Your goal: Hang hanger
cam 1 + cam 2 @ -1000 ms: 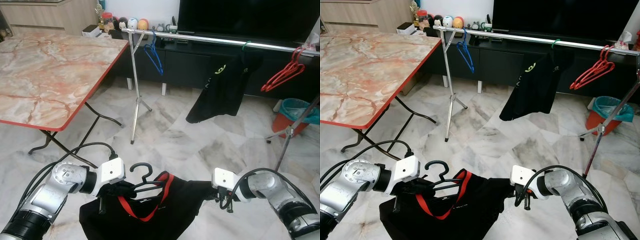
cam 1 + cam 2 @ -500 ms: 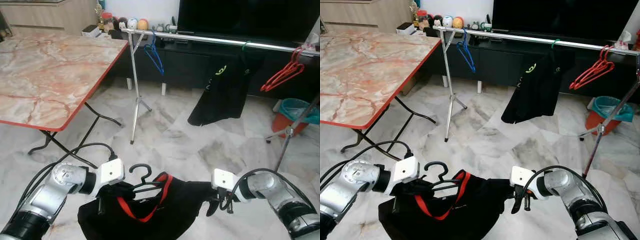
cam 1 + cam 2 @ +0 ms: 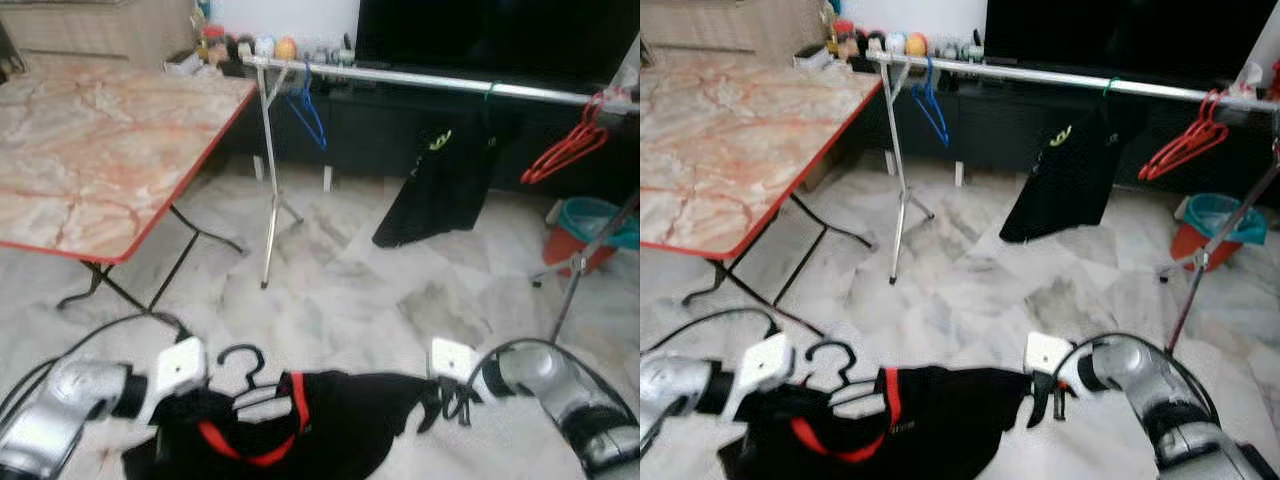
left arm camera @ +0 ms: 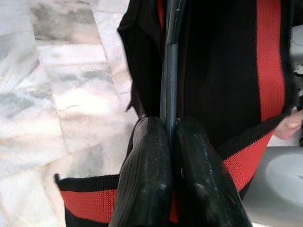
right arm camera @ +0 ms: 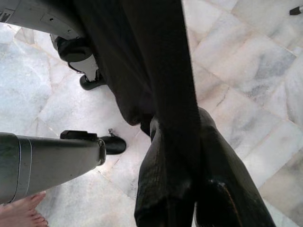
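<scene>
My left pincer (image 4: 171, 142), clamping the black plastic hanger (image 3: 243, 372) with its black red-trimmed garment (image 3: 330, 420), is swinging leftward; my right pincer (image 5: 182, 156) is pinching the cloth, the silver rail (image 3: 430, 78) still well apart.

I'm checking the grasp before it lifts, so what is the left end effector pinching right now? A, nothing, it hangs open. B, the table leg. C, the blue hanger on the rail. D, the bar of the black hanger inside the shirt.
D: in the left wrist view the left end effector has its two black fingers shut on the thin dark hanger, with the black and red shirt draped around it.
</scene>
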`<state>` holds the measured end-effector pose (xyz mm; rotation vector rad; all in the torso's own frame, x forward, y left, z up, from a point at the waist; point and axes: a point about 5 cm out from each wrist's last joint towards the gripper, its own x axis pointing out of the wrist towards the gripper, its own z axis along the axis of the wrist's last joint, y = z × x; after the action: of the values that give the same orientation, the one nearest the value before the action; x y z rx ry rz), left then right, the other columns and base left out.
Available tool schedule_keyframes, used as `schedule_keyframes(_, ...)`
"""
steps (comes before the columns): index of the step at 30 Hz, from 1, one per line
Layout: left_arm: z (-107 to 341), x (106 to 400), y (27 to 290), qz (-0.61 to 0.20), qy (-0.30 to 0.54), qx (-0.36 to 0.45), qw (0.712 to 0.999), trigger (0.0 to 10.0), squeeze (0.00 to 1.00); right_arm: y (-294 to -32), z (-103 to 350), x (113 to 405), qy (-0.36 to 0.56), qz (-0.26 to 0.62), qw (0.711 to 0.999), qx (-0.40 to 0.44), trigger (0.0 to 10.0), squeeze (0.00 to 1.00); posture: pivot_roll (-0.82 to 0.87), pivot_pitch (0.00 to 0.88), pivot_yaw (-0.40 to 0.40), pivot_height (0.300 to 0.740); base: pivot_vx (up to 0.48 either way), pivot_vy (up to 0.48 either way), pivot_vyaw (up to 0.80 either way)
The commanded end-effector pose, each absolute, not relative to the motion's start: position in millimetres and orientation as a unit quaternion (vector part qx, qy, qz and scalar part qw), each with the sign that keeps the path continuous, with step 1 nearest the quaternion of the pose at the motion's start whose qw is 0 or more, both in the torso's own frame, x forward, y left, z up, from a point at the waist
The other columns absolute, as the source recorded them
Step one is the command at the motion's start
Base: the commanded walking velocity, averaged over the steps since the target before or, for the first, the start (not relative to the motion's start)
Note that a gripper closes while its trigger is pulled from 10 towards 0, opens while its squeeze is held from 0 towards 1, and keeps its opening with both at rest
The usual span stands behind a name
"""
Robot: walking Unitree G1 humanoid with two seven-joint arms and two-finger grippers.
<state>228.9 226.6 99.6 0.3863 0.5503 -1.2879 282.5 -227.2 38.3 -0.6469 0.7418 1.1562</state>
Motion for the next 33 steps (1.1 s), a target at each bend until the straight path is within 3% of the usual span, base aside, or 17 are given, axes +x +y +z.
schedule_keyframes(1,114.8,226.6,239.8,-0.58,0.246,0.169,0.758,10.0,0.0,-236.6,43.0,284.3,0.341,0.509,0.73,-0.302,0.0,0.0,0.1,0.0,-0.016,0.74,0.0,0.0,0.0)
schedule_keyframes(5,121.2,220.5,248.0,-0.584,0.248,0.141,0.76,10.0,0.0,-238.7,44.4,284.9,0.341,0.505,0.733,-0.303,0.0,0.0,0.1,0.0,-0.01,0.74,0.0,0.0,0.0)
schedule_keyframes(8,133.9,221.6,254.3,-0.572,0.217,0.078,0.787,10.0,0.0,-240.8,45.3,285.0,0.341,0.502,0.734,-0.304,0.0,0.0,0.1,0.0,-0.01,0.74,0.0,0.0,0.0)
schedule_keyframes(13,146.1,218.2,260.8,-0.578,0.186,0.005,0.794,10.0,0.0,-243.8,45.8,283.6,0.343,0.502,0.733,-0.305,0.0,0.0,0.09,0.0,-0.009,0.74,0.0,0.0,0.0)
schedule_keyframes(17,149.0,217.8,264.1,-0.575,0.187,0.005,0.796,10.0,0.0,-245.9,45.3,282.0,0.346,0.501,0.732,-0.305,0.0,0.0,0.1,0.0,-0.011,0.74,0.0,0.0,0.0)
schedule_keyframes(21,132.1,217.3,254.1,-0.579,0.242,0.102,0.772,10.0,0.0,-240.2,40.6,281.2,0.343,0.502,0.73,-0.312,0.0,0.0,0.11,0.0,-0.011,0.74,0.0,0.0,0.0)
schedule_keyframes(22,129.3,219.7,248.9,-0.58,0.242,0.12,0.768,10.0,0.0,-236.2,41.1,283.1,0.335,0.501,0.735,-0.311,1.6,0.0,0.11,0.0,-0.011,0.74,0.0,0.0,0.0)
schedule_keyframes(23,127.7,221.5,245.3,-0.581,0.241,0.133,0.766,10.0,0.0,-233.4,41.6,284.5,0.329,0.501,0.738,-0.31,1.6,0.0,0.1,0.0,-0.01,0.74,0.0,0.0,0.0)
schedule_keyframes(24,126.6,224.2,241.9,-0.579,0.239,0.139,0.767,10.0,0.0,-230.8,42.5,285.8,0.323,0.502,0.74,-0.309,4.9,0.0,0.1,0.0,-0.01,0.74,0.0,0.0,0.0)
schedule_keyframes(25,125.3,228.0,237.8,-0.576,0.234,0.152,0.768,10.0,0.0,-228.1,43.5,287.5,0.317,0.503,0.742,-0.309,10.0,0.0,0.1,0.0,-0.01,0.74,0.0,0.0,0.0)
schedule_keyframes(30,124.4,248.9,219.4,-0.56,0.187,0.194,0.783,10.0,0.0,-219.7,50.9,295.0,0.298,0.509,0.738,-0.328,10.0,0.0,0.1,0.0,-0.01,0.74,0.0,0.0,0.0)
schedule_keyframes(31,125.0,254.0,214.5,-0.557,0.175,0.203,0.786,10.0,0.0,-216.9,53.9,297.1,0.292,0.514,0.738,-0.327,10.0,0.05,0.1,0.0,-0.009,0.74,0.0,0.0,0.0)
schedule_keyframes(32,125.8,261.6,203.8,-0.558,0.157,0.207,0.788,10.0,0.0,-210.6,59.5,300.4,0.28,0.523,0.739,-0.32,10.0,1.0,0.1,0.0,-0.007,0.74,0.0,0.0,0.0)
schedule_keyframes(33,125.8,264.9,198.5,-0.558,0.148,0.207,0.79,10.0,0.0,-207.8,61.2,301.0,0.274,0.529,0.737,-0.319,10.0,1.0,0.1,0.0,-0.007,0.74,0.0,0.0,0.0)
